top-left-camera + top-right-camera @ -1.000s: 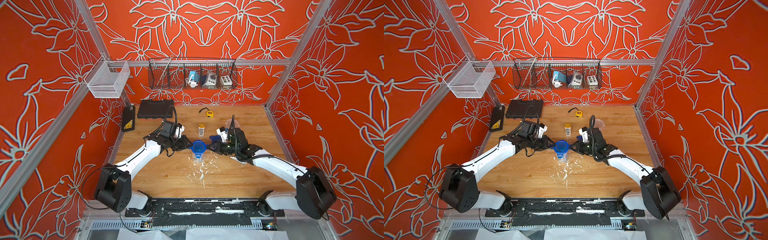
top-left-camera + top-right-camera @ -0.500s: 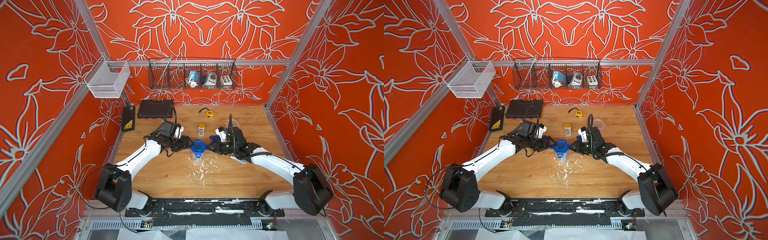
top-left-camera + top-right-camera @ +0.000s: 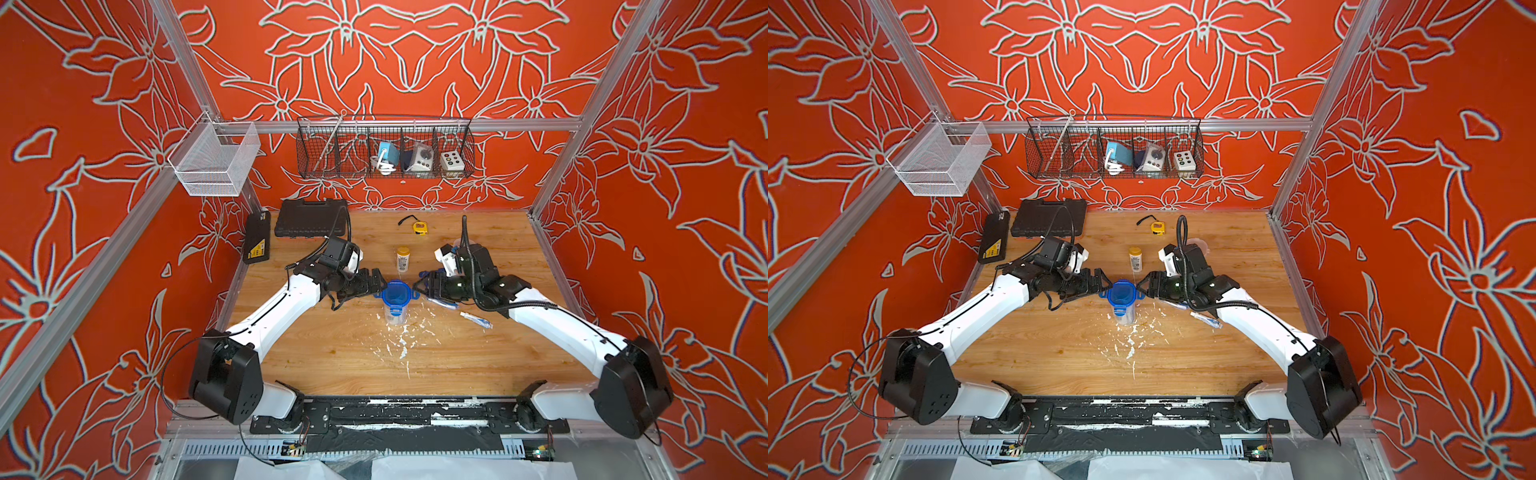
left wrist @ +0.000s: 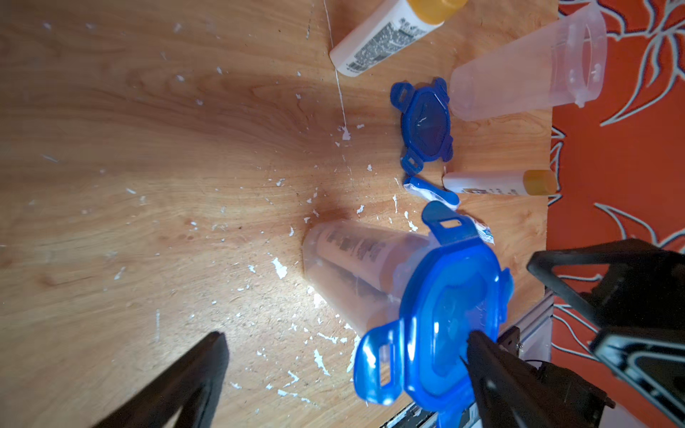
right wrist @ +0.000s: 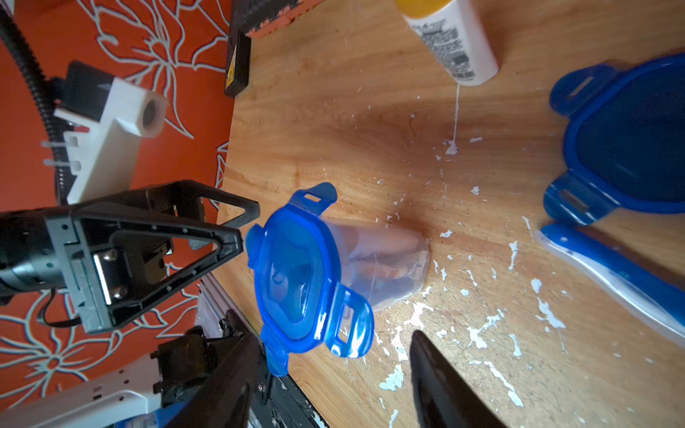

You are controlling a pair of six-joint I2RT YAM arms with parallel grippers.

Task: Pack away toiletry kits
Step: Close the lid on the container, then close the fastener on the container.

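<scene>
top views. lidded tub, clear with a blue lid: standing upright mid-table between the two grippers, showing so in both top views. left gripper: fingers gaping wide, gripping nothing, tips sitting just beside the lid. right gripper: fingers also standing apart, gripping nothing, tips sitting close to the opposite side of the lid. yellow-capped bottle: standing upright just behind the lidded tub. toothbrush and small tube: lying on the wood by the right arm. tape measure and black case: resting near the back wall, well apart from the tub.

left wrist view. the lidded tub is showing a printed white item through its wall, and the lid's tabs are sticking outward. one dark finger is overlapping the lid; whether it is touching cannot be told. beyond, a loose lid is lying flat, touching a lidless second tub, with a second bottle near.

right wrist view. the right gripper's fingers are standing wide on either side of the lidded tub, clear of it. the left gripper's fingers are standing open, one tip just beside the lid's rim.
</scene>
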